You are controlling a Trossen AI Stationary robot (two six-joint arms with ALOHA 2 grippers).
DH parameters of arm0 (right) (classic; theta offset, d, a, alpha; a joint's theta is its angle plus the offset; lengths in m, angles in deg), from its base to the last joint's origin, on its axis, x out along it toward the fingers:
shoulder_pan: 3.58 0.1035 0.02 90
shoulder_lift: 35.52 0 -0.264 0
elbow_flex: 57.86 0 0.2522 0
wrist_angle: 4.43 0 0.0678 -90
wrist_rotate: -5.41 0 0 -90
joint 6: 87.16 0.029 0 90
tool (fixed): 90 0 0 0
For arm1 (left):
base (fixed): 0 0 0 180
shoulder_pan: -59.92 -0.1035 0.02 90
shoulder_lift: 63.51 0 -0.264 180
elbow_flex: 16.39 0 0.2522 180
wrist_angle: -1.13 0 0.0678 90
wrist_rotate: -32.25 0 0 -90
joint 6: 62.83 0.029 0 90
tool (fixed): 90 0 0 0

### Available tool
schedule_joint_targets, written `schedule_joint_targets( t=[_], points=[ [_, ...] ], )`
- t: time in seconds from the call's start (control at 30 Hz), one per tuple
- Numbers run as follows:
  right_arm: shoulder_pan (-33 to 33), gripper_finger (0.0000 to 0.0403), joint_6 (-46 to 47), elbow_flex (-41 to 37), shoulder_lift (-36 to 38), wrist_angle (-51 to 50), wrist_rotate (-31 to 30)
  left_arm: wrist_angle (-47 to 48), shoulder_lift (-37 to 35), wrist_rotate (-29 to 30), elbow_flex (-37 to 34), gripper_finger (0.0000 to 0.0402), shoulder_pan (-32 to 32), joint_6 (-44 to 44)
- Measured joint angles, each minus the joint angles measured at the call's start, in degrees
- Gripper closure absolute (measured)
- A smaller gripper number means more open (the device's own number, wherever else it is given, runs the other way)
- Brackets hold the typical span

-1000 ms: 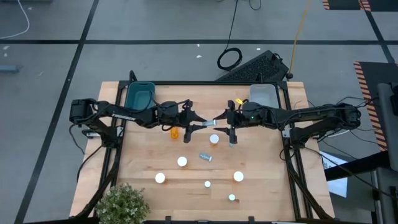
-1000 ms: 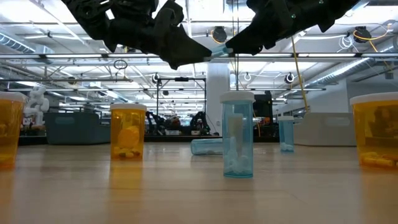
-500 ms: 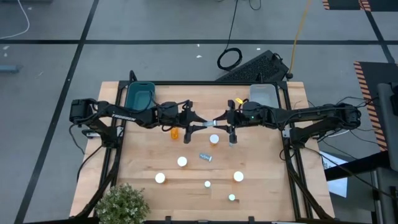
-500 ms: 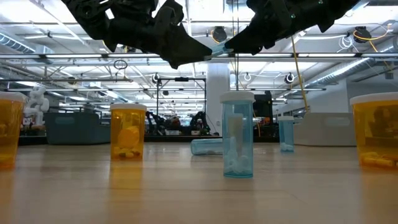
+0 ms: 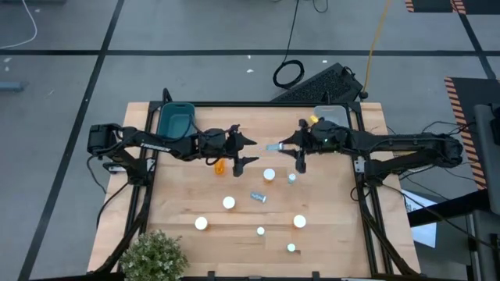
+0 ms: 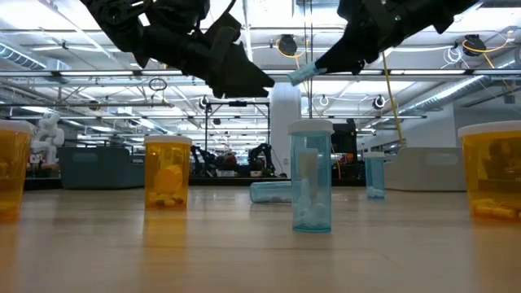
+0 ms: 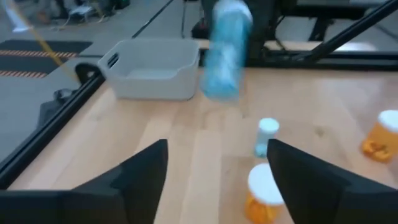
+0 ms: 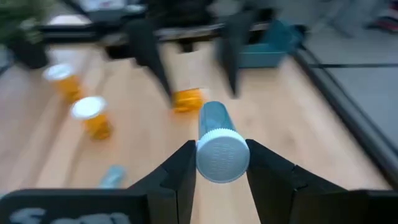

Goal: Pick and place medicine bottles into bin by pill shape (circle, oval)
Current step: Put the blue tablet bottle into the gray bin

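Right gripper (image 5: 291, 146): up off the table, mid-table toward the far edge, fingers clamped on a pale blue bottle (image 5: 275, 146). Right wrist view: bottle's white cap faces the cam, one finger (image 8: 179, 171) on each side of it.
Held bottle: lies roughly horizontal in the grip, sticking out toward the L arm; low view shows it in the air (image 6: 301, 73), clear of the wood.
Left gripper (image 5: 244, 150): also raised, mid-table, facing the R gripper w/ a gap between. Fingers spread wide, nothing in them; L wrist view shows the two dark fingers (image 7: 134, 177) apart and the blue bottle (image 7: 224, 53) beyond them.
Teal bin (image 5: 175, 119): far-left corner of table, beside L arm.
Whitish bin (image 5: 332, 117): far-right corner, next to R arm; seen as a pale tub in L wrist view (image 7: 152, 68).
Orange bottle on its side (image 5: 219, 165): on table just under/near L gripper.
Standing bottles, white caps up: one (image 5: 269, 174) near centre, a small one (image 5: 291, 179) just beside it to the right, others at (image 5: 228, 203), (image 5: 201, 223), (image 5: 299, 222), and small ones at (image 5: 260, 231) and (image 5: 291, 248).
Blue bottle lying flat (image 5: 258, 197): mid-table, betw the standing ones.
Low view: upright blue bottle (image 6: 311, 177) closest, orange bottles either side.
Plant (image 5: 152, 256): near-left corner.
Table (image 5: 336, 226): light wood.
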Motion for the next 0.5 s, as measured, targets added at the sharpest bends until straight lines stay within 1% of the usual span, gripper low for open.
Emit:
schedule_joint_targets(
  t=[0.1, 0.2, 0.33, 0.5],
  points=[
    [-3.48, 0.0283, 0.59, 0.58, 3.29, -6.02, -2.41, 1.49, 0.0, 0.61, -0.02, 0.0103, -0.01, -0.45],
    [-8.51, 0.0283, 0.12, 3.53, 4.98, -14.95, -5.06, 1.72, 0.0, 0.63, -0.04, 0.0103, -0.01, -0.58],
    [-16.25, 0.0283, -2.17, 8.9, 5.0, -27.03, -6.71, 1.73, 0.0, 0.63, -0.04, 0.0113, 0.01, -0.68],
    [-26.6, 0.0283, -6.02, 13.78, 3.59, -37.44, -6.68, 1.79, 0.02, 0.6, -0.04, 0.0123, 0.09, -0.87]
  ],
)
